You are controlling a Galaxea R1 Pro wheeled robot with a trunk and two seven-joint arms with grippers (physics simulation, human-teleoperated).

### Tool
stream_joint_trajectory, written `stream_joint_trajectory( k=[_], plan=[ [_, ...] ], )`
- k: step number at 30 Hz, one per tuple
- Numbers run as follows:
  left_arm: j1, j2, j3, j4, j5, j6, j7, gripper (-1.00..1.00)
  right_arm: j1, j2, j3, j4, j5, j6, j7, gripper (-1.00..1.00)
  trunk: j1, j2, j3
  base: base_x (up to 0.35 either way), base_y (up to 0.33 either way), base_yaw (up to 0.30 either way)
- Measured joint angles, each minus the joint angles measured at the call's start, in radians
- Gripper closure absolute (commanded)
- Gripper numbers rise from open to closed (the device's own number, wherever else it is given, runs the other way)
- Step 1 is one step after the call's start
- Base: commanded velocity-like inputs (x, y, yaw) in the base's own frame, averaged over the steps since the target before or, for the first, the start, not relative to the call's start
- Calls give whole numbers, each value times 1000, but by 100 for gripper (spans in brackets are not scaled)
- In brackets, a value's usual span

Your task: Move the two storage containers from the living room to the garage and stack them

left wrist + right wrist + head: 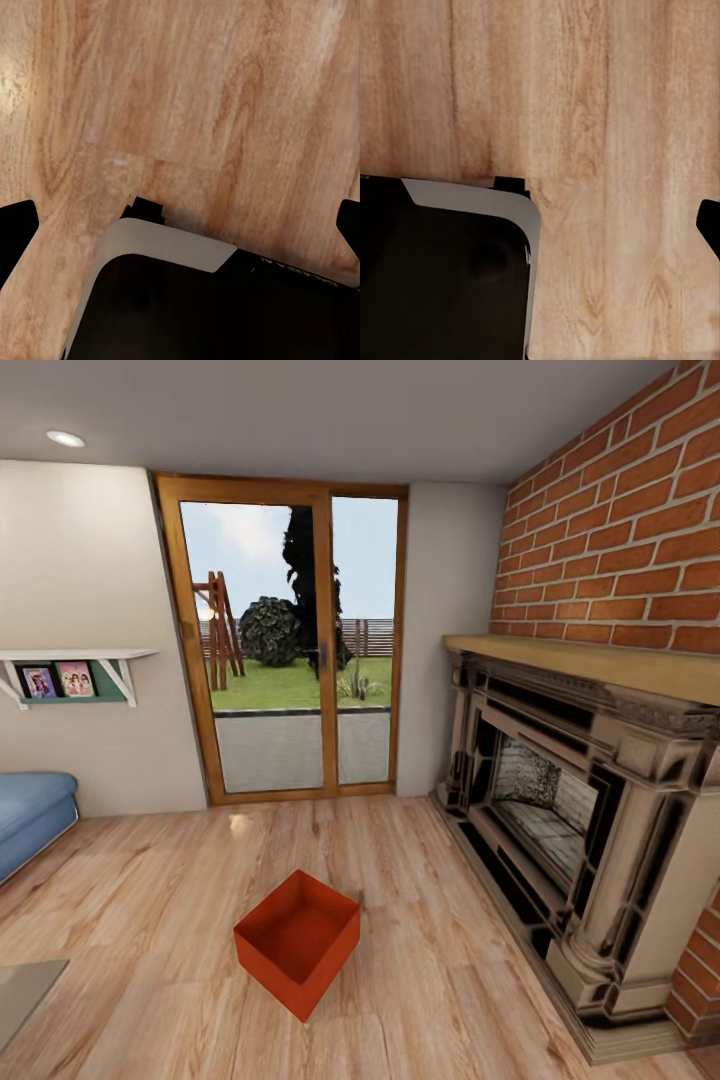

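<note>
So, room: living room, wood floor [150, 920], brick fireplace [590, 800], glass doors [290, 640].
bin: one orange-red bin [297, 942] on floor, well ahead of my fingers.
my fingers: left fingertips [15, 232] spread wide, empty; right [709, 225] can't tell.

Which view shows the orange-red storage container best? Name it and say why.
The head view: the storage container sits whole and open-topped on the wood floor before the glass doors. Both wrist views show floor planks and the robot's dark base instead.

Left gripper [180, 225] aimed downward, jaws spread wide, right gripper [540, 225] likewise downward, jaws apart
</note>
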Motion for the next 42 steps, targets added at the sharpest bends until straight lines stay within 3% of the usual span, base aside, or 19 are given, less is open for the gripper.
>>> stream_joint_trajectory(
  k=[16, 42],
  plan=[
    [0, 0, 0, 0, 0, 0, 0, -100, 0, 0, -2, 0, -1, 1, -13, -100, 0, 0, 0, 27, 131, 16],
    [0, 0, 0, 0, 0, 1, -1, -100, 0, 0, 2, 0, -1, 1, -14, -100, 0, 0, 0, 1, 6, 262]
  ],
)
